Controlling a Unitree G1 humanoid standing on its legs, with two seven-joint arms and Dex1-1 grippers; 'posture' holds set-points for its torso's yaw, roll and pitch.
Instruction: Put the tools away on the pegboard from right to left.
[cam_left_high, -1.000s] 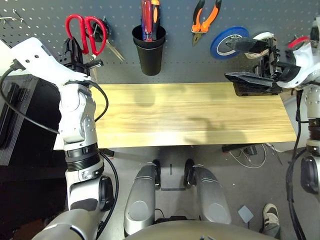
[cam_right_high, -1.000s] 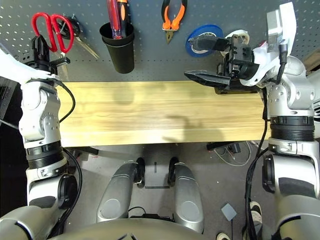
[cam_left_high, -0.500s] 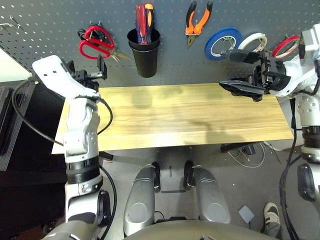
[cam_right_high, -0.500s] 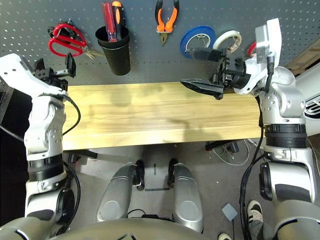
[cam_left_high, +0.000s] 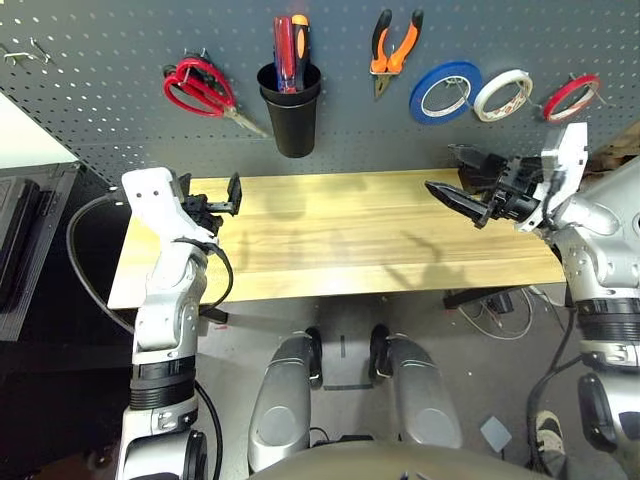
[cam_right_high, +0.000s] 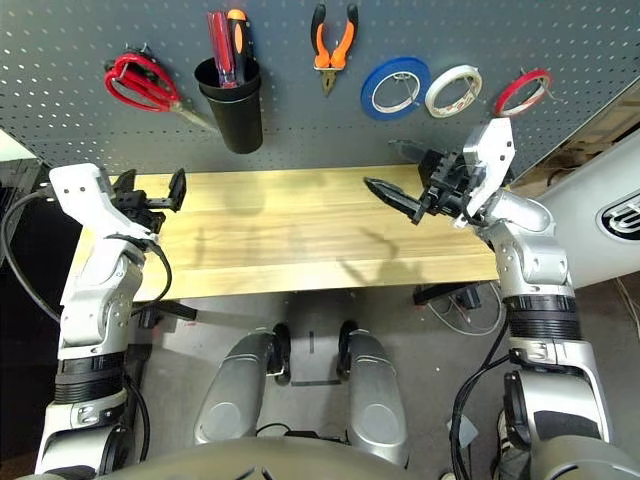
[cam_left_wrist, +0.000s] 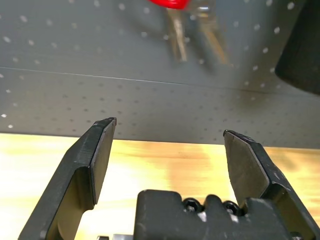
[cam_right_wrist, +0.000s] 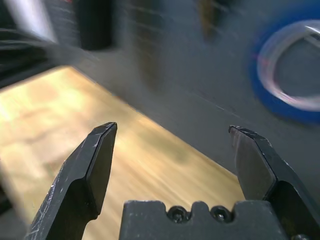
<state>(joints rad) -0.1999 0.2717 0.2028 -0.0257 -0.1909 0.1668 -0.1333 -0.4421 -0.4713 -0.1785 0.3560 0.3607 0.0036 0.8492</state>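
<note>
Black cup (cam_left_high: 296, 112) on pegboard (cam_left_high: 120, 90) holds screwdriver (cam_left_high: 284, 48).

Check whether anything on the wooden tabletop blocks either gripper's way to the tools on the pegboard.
Nothing visible does. Except for a black case by the right gripper, the tabletop is bare between the open left gripper, the open right gripper and the pegboard, where the red-handled scissors, screwdriver, pliers and red tape ring already hang.

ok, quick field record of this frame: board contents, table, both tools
pegboard: holds every item below
red-handled scissors: hung, far left
black cup: holds red-handled screwdriver
pliers: hung, nose down
blue tape, white tape, red tape ring: hung at right
table: bare wood except black case at back right
left tool: open, holding nothing
right tool: open, holding nothing
</note>
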